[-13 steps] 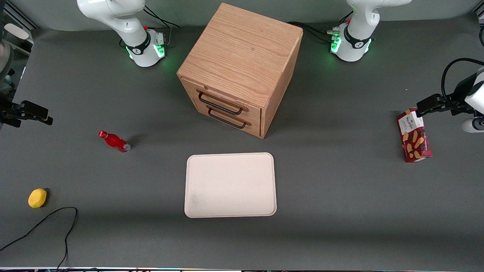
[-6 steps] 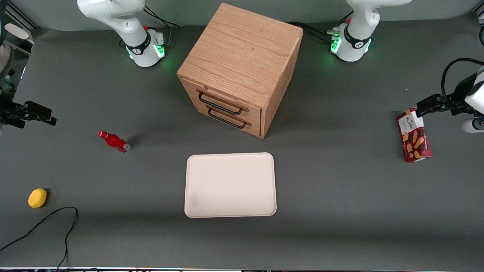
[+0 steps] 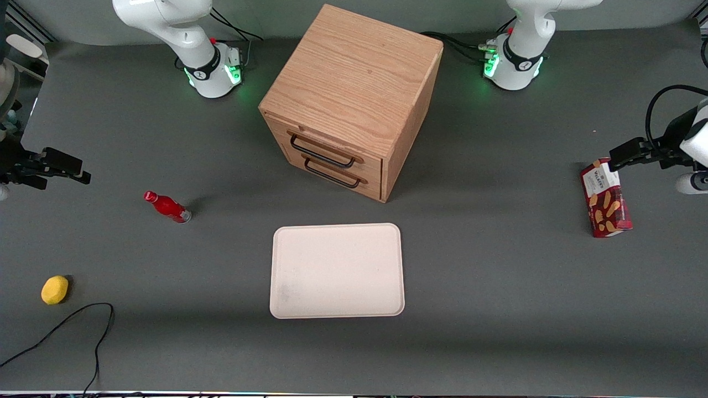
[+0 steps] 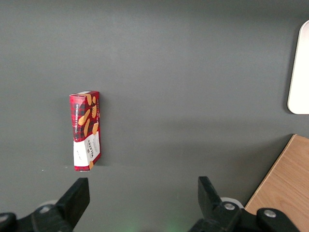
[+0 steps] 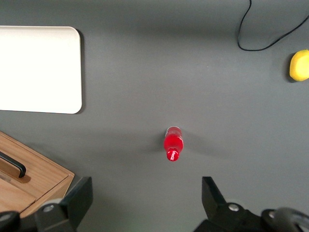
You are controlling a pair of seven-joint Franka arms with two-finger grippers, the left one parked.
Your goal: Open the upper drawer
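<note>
Approaching is the step in hand: the black two-finger gripper (image 3: 72, 171) hangs released, fingers spread, above the grey counter (image 3: 498, 276) toward the working arm's end, well apart from the light-oak upper drawer (image 3: 326, 146). Next, reach the small red bottle on the counter.

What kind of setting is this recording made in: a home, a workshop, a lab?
Most likely a robot lab tabletop. Two arm bases with green lights are bolted to a grey mat-covered table set with staged props: an oak cabinet, a tray. The gripper hangs open toward the working arm's end, far from the upper drawer.
</note>
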